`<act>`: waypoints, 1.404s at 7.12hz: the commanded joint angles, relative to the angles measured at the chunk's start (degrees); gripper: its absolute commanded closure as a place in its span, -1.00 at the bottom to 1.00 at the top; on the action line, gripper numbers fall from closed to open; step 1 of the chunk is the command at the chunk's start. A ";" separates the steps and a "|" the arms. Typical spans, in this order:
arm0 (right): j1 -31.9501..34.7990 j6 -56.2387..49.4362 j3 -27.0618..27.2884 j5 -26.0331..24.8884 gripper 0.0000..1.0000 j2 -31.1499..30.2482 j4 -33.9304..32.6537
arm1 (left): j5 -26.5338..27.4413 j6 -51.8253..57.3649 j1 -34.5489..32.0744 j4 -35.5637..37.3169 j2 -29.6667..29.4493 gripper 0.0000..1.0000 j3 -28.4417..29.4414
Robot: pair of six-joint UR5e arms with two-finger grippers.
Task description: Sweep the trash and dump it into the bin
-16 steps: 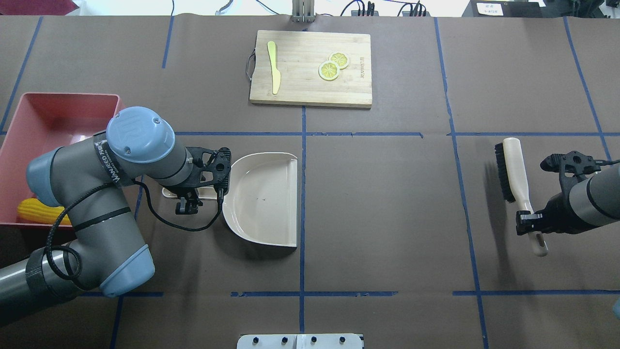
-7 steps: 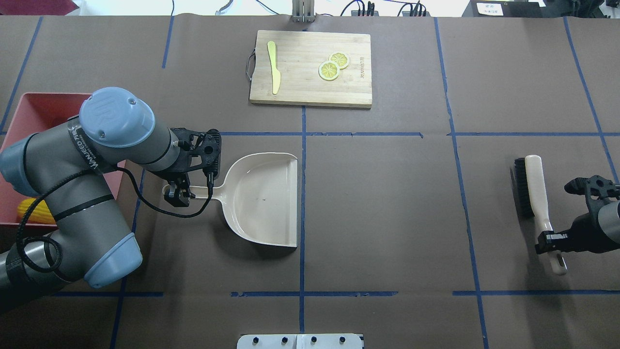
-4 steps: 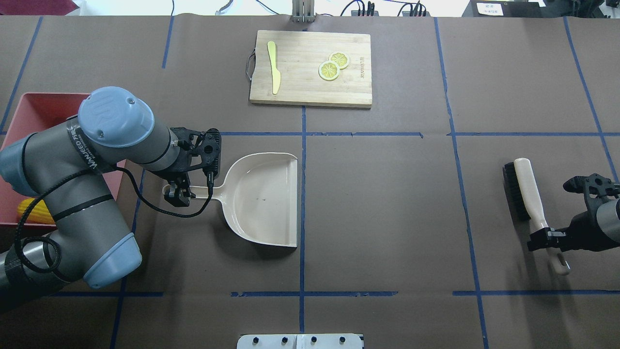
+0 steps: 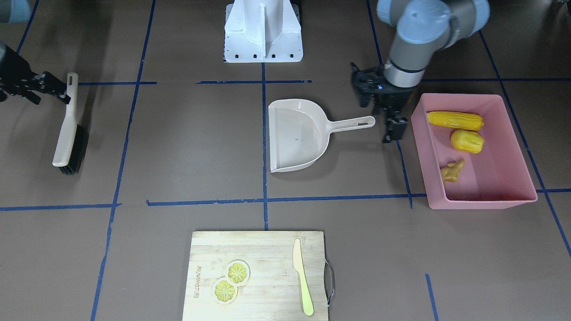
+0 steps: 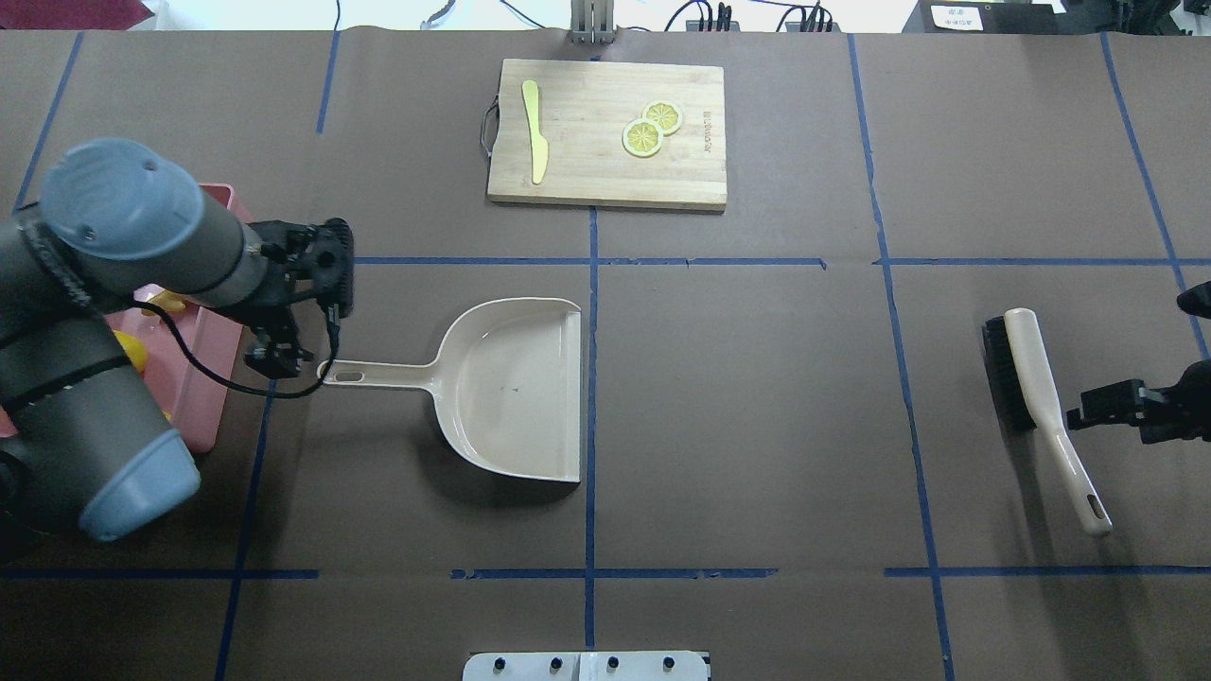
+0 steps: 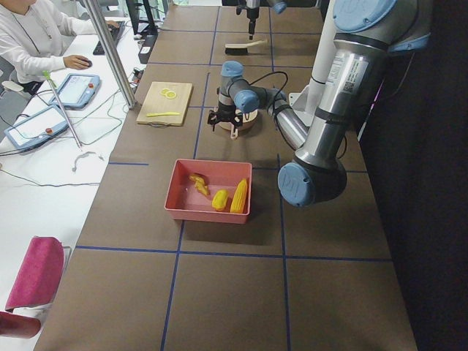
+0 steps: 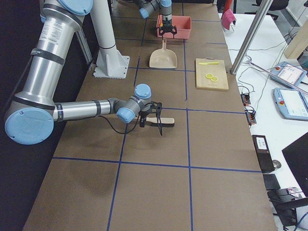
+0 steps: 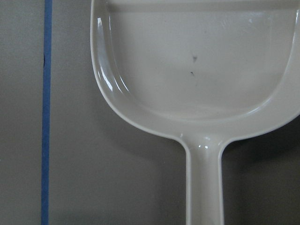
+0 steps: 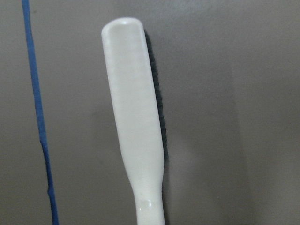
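Brown table [image 4: 187, 147] crossed by blue tape lines [image 4: 312, 197]. The pink bin [image 4: 484, 201] holds a yellow corn cob [image 4: 455, 120], a yellow potato-like piece [image 4: 466, 141] and a tan ginger root [image 4: 452, 171]. The dustpan [image 4: 296, 133] is beige; the brush [image 4: 67, 129] is cream with black bristles [image 4: 79, 147].

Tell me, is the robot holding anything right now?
Nothing, it seems. The dustpan and brush lie on the table, and the left gripper and right gripper sit just clear of them.

Bright even overhead light, soft shadows, slightly blurred wrist views
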 commanded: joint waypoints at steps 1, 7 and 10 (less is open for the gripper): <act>10.23 -6.30 -0.76 6.29 -1.00 -0.19 -0.84 | -9.18 -0.12 -13.34 0.22 6.57 -1.00 1.16; 25.27 -39.68 -2.70 6.23 -1.00 4.18 -26.71 | -19.17 -18.44 -39.07 1.10 11.77 -1.00 19.11; 30.03 -53.68 -6.99 4.64 -1.00 9.64 -37.21 | -32.68 -20.96 -43.47 -0.39 11.86 -1.00 28.85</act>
